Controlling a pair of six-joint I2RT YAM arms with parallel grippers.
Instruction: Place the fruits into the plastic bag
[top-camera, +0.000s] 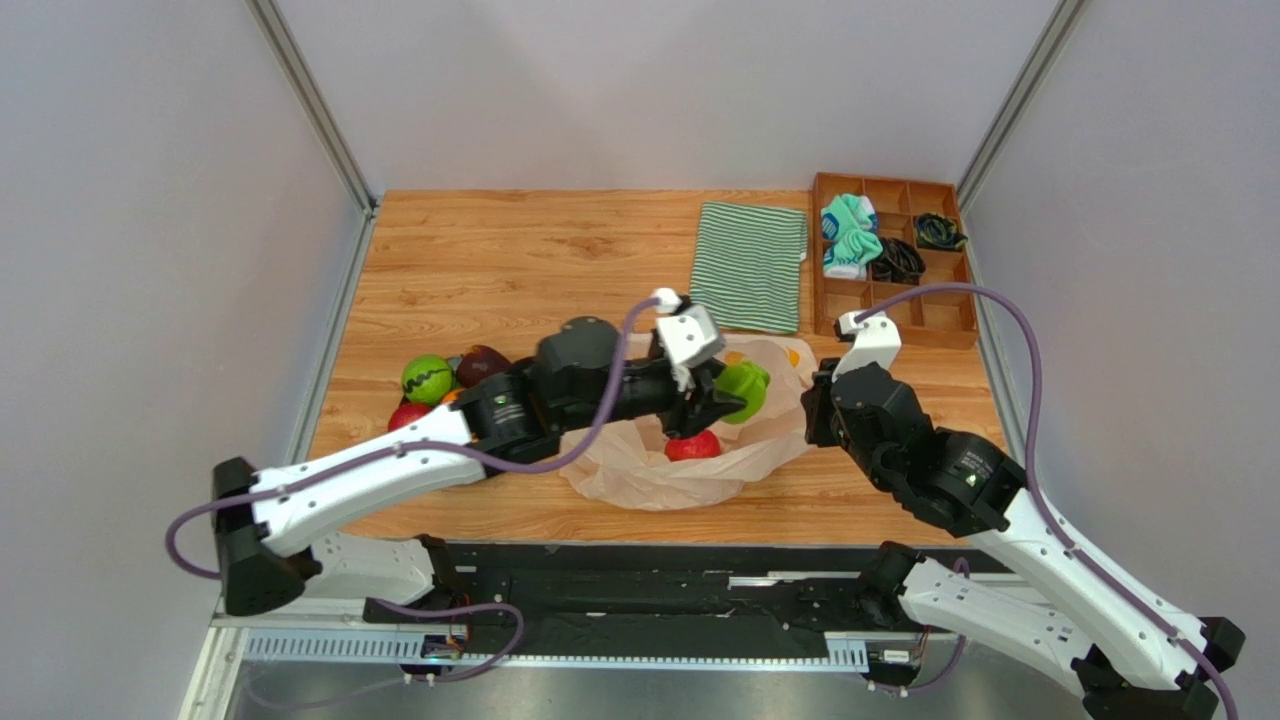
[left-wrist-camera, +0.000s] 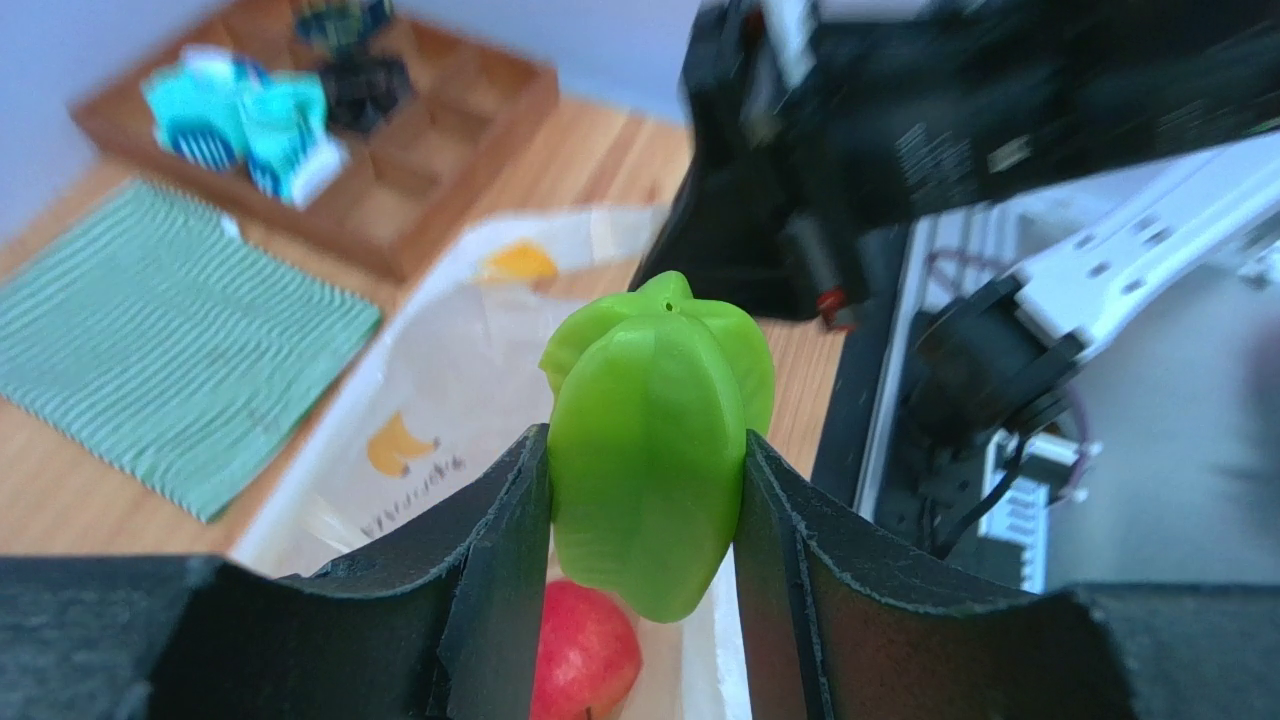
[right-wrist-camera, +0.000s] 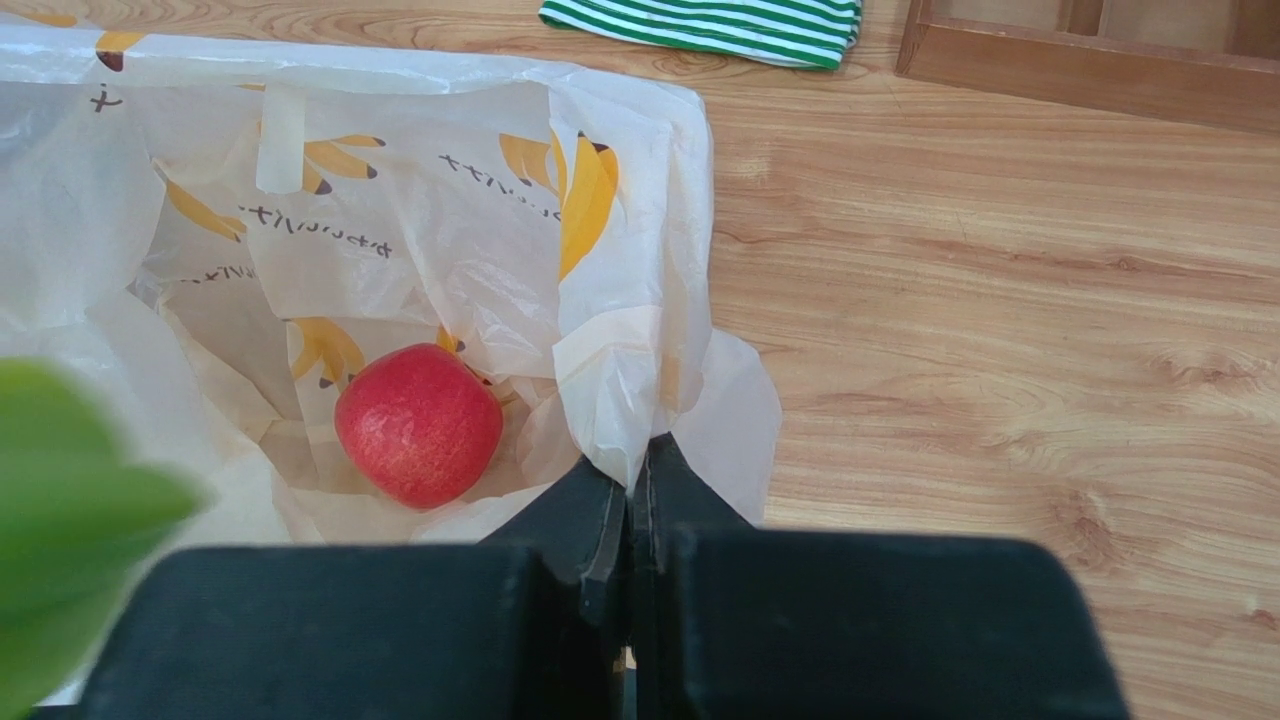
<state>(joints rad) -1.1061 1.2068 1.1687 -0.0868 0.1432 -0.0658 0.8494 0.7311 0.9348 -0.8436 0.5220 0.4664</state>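
Green at the far left: noted a round green fruit (top-camera: 427, 375), a dark reddish-brown fruit (top-camera: 481, 365) and a red fruit (top-camera: 406, 416), half hidden by the left arm, clustered on the table (top-camera: 496, 255), well apart from the bag's mouth. Found the left jaws clamped on the flanks of a ridged green starfruit (left-wrist-camera: 657, 450), its long axis in line with the jaws' reach and its tip pointing away from the wrist. Held it above the crinkly plastic bag (top-camera: 751, 450), seemingly over the open mouth. Spotted a red apple (right-wrist-camera: 418, 425) lying inside, showing just below the starfruit in the left wrist view. Found the right jaws pinched together on the bag's right rim, propping the mouth open. Judged the coming drop to turn on one relation only: starfruit over the opening and not over the rim. Called merely for a parting of the left jaws. Reckoned the left arm much the nearer to the loose fruits as well.
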